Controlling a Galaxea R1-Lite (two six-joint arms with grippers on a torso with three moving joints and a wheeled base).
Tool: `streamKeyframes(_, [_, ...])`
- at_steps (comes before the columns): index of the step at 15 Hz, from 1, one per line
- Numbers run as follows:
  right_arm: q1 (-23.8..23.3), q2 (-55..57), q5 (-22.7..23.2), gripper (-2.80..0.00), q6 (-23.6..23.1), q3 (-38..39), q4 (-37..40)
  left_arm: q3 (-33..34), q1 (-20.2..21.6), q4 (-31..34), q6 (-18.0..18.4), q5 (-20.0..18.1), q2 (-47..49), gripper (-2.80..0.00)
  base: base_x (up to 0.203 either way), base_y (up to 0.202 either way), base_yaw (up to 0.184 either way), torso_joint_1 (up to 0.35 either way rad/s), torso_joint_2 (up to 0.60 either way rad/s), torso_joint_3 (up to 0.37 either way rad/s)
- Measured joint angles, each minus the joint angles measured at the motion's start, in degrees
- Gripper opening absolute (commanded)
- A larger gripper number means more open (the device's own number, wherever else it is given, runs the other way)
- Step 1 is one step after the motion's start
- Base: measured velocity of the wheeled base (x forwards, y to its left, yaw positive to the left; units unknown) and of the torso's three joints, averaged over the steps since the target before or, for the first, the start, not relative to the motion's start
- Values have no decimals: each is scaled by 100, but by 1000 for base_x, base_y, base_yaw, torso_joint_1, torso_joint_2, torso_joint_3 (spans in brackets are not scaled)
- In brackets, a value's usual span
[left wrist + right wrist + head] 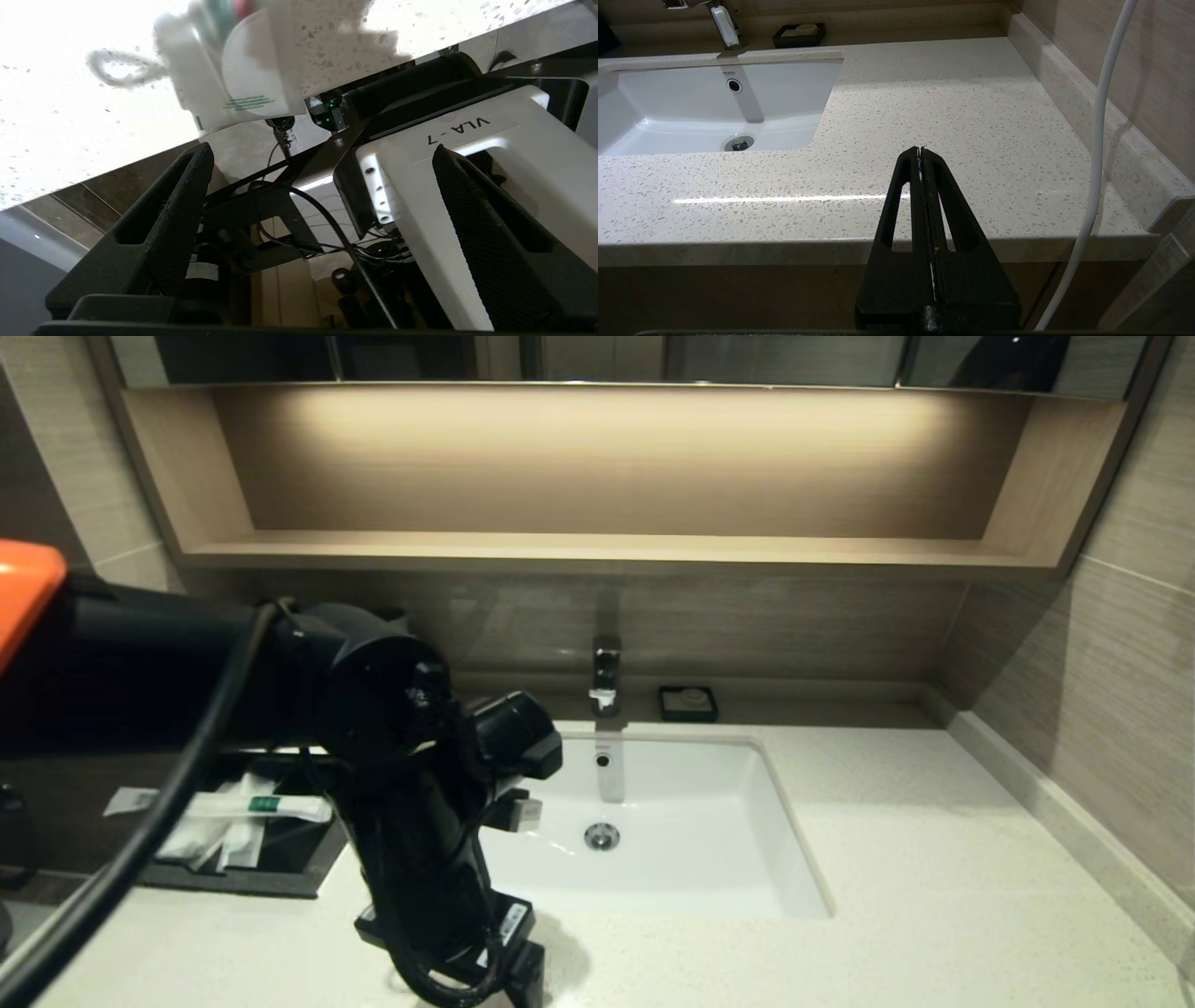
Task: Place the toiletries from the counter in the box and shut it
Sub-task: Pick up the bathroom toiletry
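— While your left fingers (187, 205) gape wide and empty, what worries you?

— That flat pouch (233, 84) near the counter (46, 140) front edge. A clumsy nudge could tip it off, or I slide over it. Other toiletries (233, 807) lie in the box (233, 882) at the left end. My right fingers (938, 210) are pressed together, parked.

— Any writing?

— TOTO on the sink (784, 93); VLA-7 on my white body panel (514, 140). The pouch's green print is unreadable.
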Motion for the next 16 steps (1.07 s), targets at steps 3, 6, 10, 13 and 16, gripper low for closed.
streamKeyframes(3, [0, 0, -2, -280, 0, 0, 0, 134, -105, -57, -105, 187, 98, 0, 0, 0, 0, 0, 0, 0])
streamKeyframes(6, [0, 0, 0, -280, 0, 0, 0, 471, -63, -785, -288, 427, 263, 0, 0, 0, 0, 0, 0, 0])
streamKeyframes(10, [0, 0, 0, -280, 2, 0, 0, 490, 149, -1318, -637, 696, 536, 0, 0, 0, 0, 0, 0, 0])
streamKeyframes(13, [-2, 0, 0, -280, 0, 0, 0, 378, 299, -1363, -879, 942, 746, 0, 0, 0, 0, 0, 0, 0])
streamKeyframes(16, [0, 0, -2, -280, 0, 0, 0, 280, 504, -1355, -904, 978, 939, 0, 0, 0, 0, 0, 0, 0])
